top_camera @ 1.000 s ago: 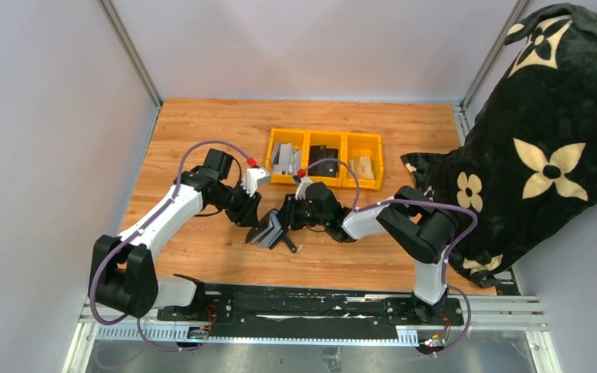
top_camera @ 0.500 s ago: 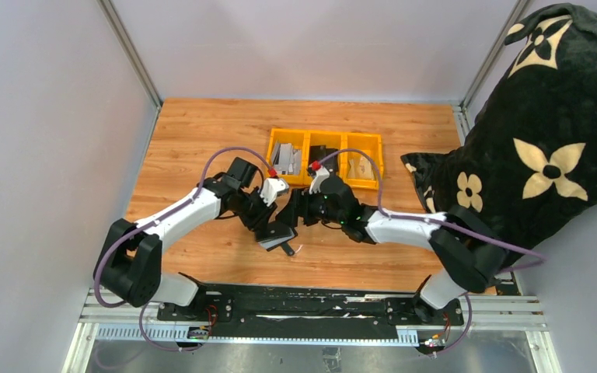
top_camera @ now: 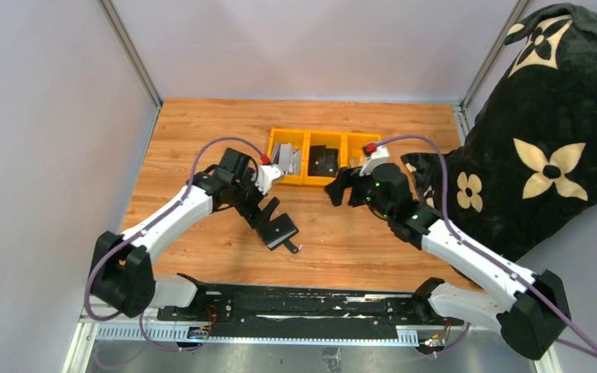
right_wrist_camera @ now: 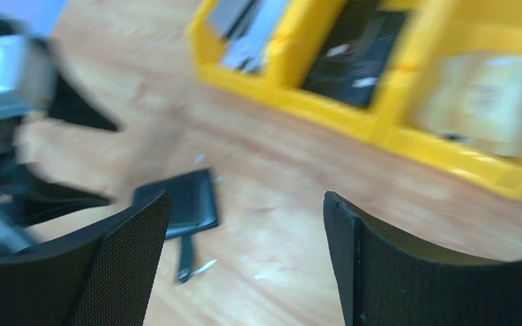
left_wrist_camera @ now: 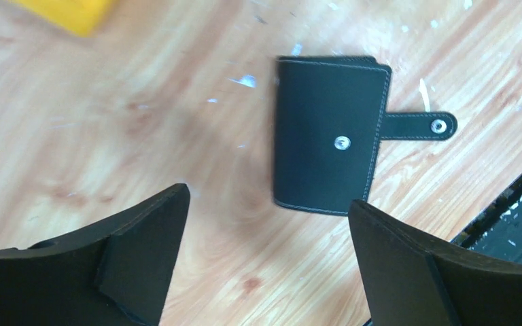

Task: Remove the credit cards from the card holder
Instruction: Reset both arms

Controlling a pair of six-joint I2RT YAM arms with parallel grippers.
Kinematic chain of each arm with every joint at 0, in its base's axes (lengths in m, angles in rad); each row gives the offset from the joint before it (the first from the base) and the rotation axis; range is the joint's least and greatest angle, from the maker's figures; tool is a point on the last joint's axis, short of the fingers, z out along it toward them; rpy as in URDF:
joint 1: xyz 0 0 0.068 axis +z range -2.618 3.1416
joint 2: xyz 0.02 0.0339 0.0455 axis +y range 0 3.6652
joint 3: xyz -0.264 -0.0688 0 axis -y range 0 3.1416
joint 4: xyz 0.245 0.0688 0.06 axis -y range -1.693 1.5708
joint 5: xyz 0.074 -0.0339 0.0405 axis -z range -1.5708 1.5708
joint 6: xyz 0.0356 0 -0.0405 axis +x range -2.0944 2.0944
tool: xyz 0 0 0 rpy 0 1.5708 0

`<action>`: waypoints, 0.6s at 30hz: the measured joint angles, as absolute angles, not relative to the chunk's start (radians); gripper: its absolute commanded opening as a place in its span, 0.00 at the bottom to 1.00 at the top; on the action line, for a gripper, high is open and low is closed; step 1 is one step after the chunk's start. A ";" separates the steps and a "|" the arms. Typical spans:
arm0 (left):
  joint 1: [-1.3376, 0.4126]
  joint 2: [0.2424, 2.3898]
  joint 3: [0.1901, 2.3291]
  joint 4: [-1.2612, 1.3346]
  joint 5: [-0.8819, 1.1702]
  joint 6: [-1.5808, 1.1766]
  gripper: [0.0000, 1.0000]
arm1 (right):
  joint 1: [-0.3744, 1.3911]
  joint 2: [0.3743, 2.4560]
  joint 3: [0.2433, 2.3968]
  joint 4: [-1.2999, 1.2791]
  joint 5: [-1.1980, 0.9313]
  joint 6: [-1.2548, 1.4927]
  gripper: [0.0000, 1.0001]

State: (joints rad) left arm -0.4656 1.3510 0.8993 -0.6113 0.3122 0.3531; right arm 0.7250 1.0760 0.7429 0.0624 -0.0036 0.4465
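Observation:
The black card holder (top_camera: 280, 231) lies folded shut on the wooden table, its snap strap (left_wrist_camera: 418, 125) sticking out unfastened. It fills the upper middle of the left wrist view (left_wrist_camera: 329, 132) and shows blurred at lower left in the right wrist view (right_wrist_camera: 180, 204). My left gripper (top_camera: 266, 210) hangs open just behind and left of it, nothing between its fingers (left_wrist_camera: 266, 207). My right gripper (top_camera: 339, 191) is open and empty (right_wrist_camera: 245, 204), in front of the yellow bins. Pale grey credit cards (top_camera: 284, 158) stand in the bins' left compartment (right_wrist_camera: 245, 27).
The yellow three-part bin (top_camera: 305, 183) sits behind the grippers, with a chunky black item (top_camera: 323, 161) in the middle and tan items (right_wrist_camera: 489, 102) on the right. A large black flowered cushion (top_camera: 544, 140) crowds the right edge. Walls close the back and left.
Both grippers opened and let go of the card holder, which now lies flat on the table. The right arm swung right and back toward the bins; the left drew slightly back.

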 measured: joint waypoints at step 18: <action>-0.016 1.247 0.552 0.025 0.196 0.116 1.00 | 0.313 1.110 0.534 0.113 0.661 0.202 0.97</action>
